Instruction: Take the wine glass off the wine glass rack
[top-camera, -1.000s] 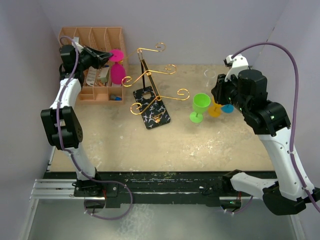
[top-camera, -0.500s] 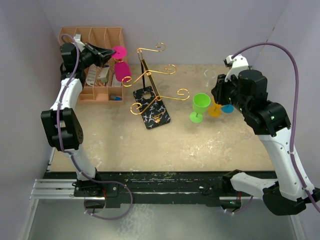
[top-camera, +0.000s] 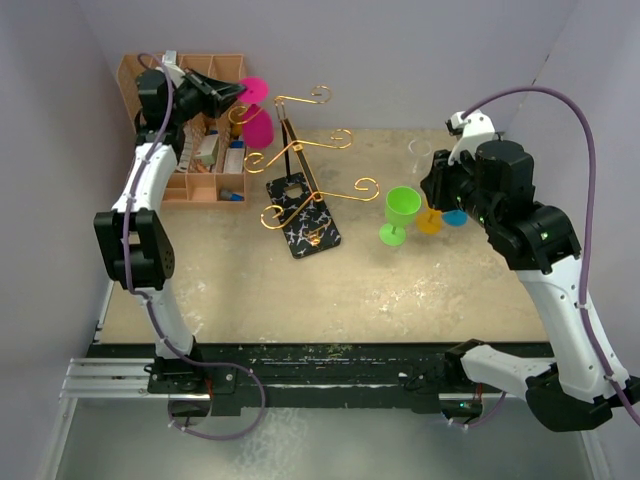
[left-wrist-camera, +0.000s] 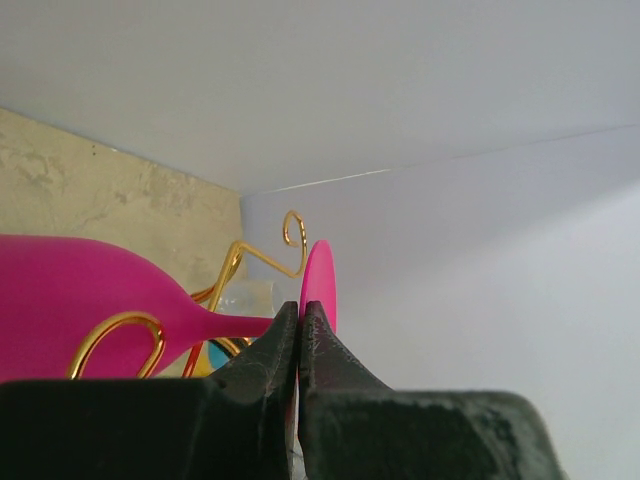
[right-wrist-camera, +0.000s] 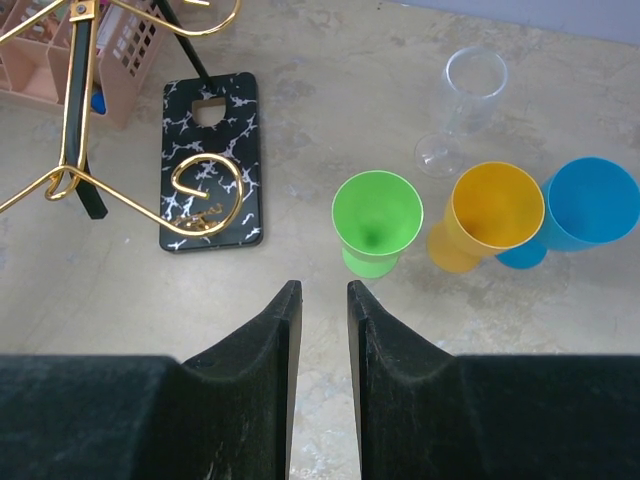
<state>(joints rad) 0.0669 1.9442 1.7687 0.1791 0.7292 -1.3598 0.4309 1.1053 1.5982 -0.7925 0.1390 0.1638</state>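
Observation:
My left gripper (left-wrist-camera: 301, 312) is shut on the round foot (left-wrist-camera: 320, 280) of a pink wine glass (top-camera: 257, 122). It holds the glass tilted, high at the back left. The pink bowl (left-wrist-camera: 90, 300) and stem lie beside a curled end (left-wrist-camera: 115, 335) of the gold wine glass rack (top-camera: 300, 150). I cannot tell whether the stem touches the wire. The rack's black marbled base (top-camera: 303, 213) stands mid-table. Above the table to the right, my right gripper (right-wrist-camera: 318, 290) is open and holds nothing. It is high above the glasses there.
An orange slotted organiser (top-camera: 200, 150) stands at the back left, right behind the left arm. Green (top-camera: 402, 210), yellow (right-wrist-camera: 495, 210) and blue (right-wrist-camera: 590, 205) glasses and a clear glass (right-wrist-camera: 470, 90) stand at the right. The grey walls are close behind.
The left arm has carried the pink glass up and to the right, from in front of the organiser to the rack's upper left scroll. The right arm has not moved.

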